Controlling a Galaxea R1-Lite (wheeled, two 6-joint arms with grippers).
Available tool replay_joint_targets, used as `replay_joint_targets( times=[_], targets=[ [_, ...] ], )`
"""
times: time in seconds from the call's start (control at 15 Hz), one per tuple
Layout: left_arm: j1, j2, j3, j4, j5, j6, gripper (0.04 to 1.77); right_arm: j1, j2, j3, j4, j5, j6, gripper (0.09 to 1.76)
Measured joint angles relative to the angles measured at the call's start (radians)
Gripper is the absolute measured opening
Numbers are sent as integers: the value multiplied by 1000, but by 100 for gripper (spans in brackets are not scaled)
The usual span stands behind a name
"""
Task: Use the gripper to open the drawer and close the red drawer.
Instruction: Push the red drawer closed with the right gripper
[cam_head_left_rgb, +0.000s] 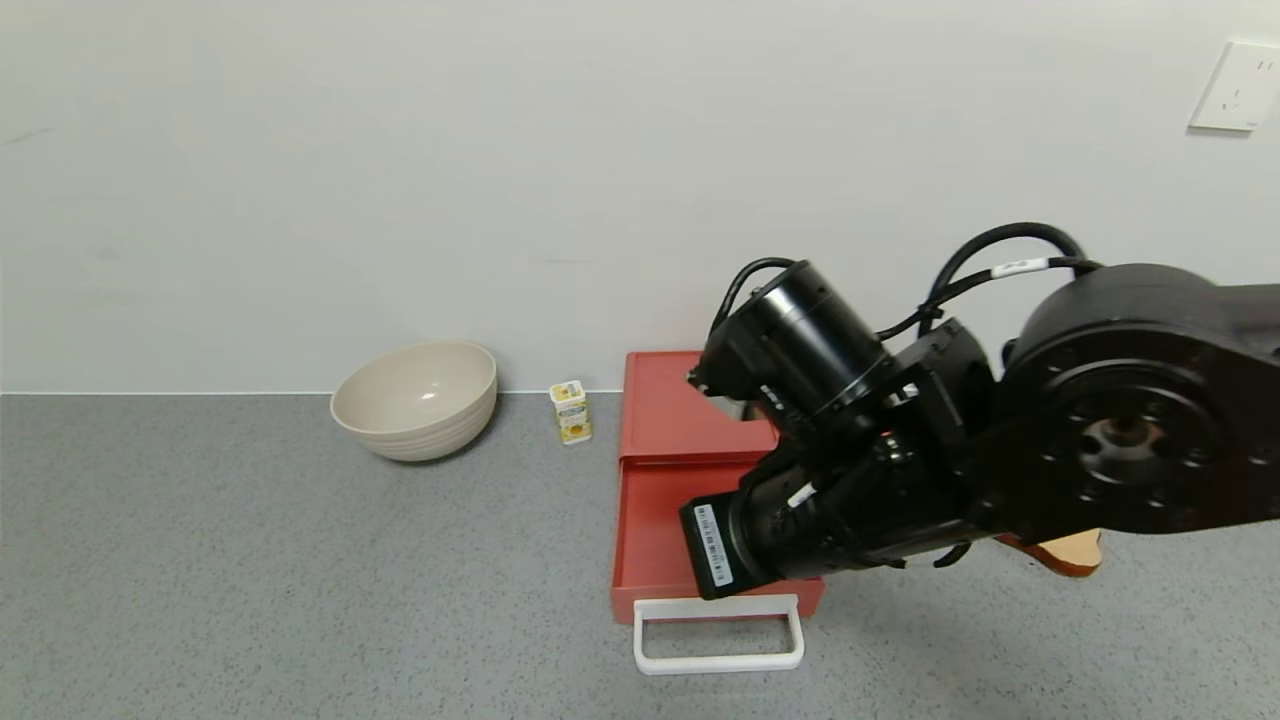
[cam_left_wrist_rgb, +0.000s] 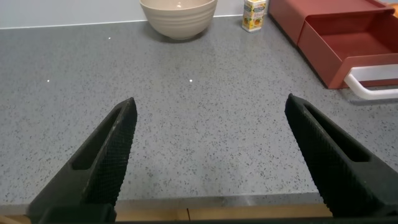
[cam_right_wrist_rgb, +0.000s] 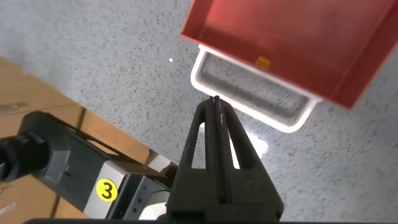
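The dusty-red drawer (cam_head_left_rgb: 680, 410) sits against the back wall with its tray (cam_head_left_rgb: 655, 530) slid well out toward me. Its white loop handle (cam_head_left_rgb: 718, 660) lies at the front. My right gripper (cam_right_wrist_rgb: 215, 99) is shut and empty, its tips by one corner of the handle (cam_right_wrist_rgb: 249, 106), outside the loop. I cannot tell if they touch. In the head view the right hand (cam_head_left_rgb: 780, 520) hangs over the tray and hides its own fingers. My left gripper (cam_left_wrist_rgb: 210, 102) is open and empty, raised near the table's front edge, far from the drawer (cam_left_wrist_rgb: 348, 37).
A beige bowl (cam_head_left_rgb: 415, 398) and a small yellow carton (cam_head_left_rgb: 571, 412) stand at the back, left of the drawer. A wooden object (cam_head_left_rgb: 1070, 552) shows under the right arm. A wall socket (cam_head_left_rgb: 1237, 86) is at the top right. The robot base (cam_right_wrist_rgb: 107, 190) lies below the table edge.
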Motion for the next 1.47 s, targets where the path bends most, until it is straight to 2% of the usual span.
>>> replay_joint_targets(
  times=[0.4, 0.53, 0.93, 1.07, 1.47],
  targets=[
    [0, 0, -2, 3, -1, 5, 172, -190, -239, 317, -319, 182, -180, 11],
    [0, 0, -3, 4, -1, 5, 172, -261, -308, 400, -388, 261, -214, 11],
    [-1, 0, -3, 4, -2, 5, 172, -409, -425, 591, -586, 388, -253, 11],
    [0, 0, -3, 4, -1, 5, 172, -437, -437, 629, -626, 402, -252, 11],
    [0, 0, -3, 4, -1, 5, 172, -455, -440, 645, -627, 403, -250, 11]
  ],
)
